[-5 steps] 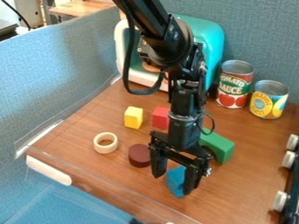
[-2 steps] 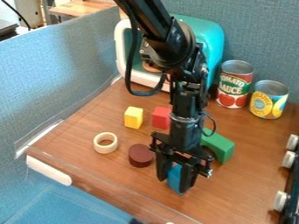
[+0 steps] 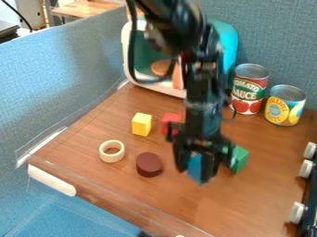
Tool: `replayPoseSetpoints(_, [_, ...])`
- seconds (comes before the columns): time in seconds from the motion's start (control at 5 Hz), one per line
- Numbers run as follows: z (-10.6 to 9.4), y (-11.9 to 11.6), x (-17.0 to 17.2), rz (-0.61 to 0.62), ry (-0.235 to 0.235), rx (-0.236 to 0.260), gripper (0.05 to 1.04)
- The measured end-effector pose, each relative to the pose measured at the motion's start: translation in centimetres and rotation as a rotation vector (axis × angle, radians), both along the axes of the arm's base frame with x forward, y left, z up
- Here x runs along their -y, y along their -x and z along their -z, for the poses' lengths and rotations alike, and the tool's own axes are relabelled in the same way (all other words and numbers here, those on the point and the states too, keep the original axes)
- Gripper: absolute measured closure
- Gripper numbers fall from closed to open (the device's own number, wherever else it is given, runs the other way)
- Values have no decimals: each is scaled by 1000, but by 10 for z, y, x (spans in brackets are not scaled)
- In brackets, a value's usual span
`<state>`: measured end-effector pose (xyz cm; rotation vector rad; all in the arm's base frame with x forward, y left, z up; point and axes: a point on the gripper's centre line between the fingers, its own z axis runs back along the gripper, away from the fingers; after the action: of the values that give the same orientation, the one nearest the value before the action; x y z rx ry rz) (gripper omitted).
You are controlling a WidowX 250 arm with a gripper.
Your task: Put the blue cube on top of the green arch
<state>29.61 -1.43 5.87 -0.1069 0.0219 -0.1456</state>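
My gripper (image 3: 197, 167) hangs over the middle right of the work surface, shut on the blue cube (image 3: 195, 167), which shows between its two fingers. Just right of the gripper and behind it stands the green arch (image 3: 240, 158), its left portion hidden by the gripper.
A dark red cylinder (image 3: 148, 165), a cream ring (image 3: 112, 151) and a yellow block (image 3: 142, 124) lie left of the gripper, with a red block (image 3: 170, 122) behind. Two cans (image 3: 249, 89) (image 3: 285, 105) and a teal toy oven (image 3: 225, 42) stand at the back. Knobs (image 3: 306, 168) line the right edge.
The gripper was open around the blue cube, then closed on it. Gripper and cube have since moved up in the view and slightly right, nearer the green arch.
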Motion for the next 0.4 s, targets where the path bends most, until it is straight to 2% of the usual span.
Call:
replayPoseSetpoints(0.2, [-30,-12,10,8,62,70,495])
replayPoseSetpoints(0.4, [-57,-31,19,39,79,131,495])
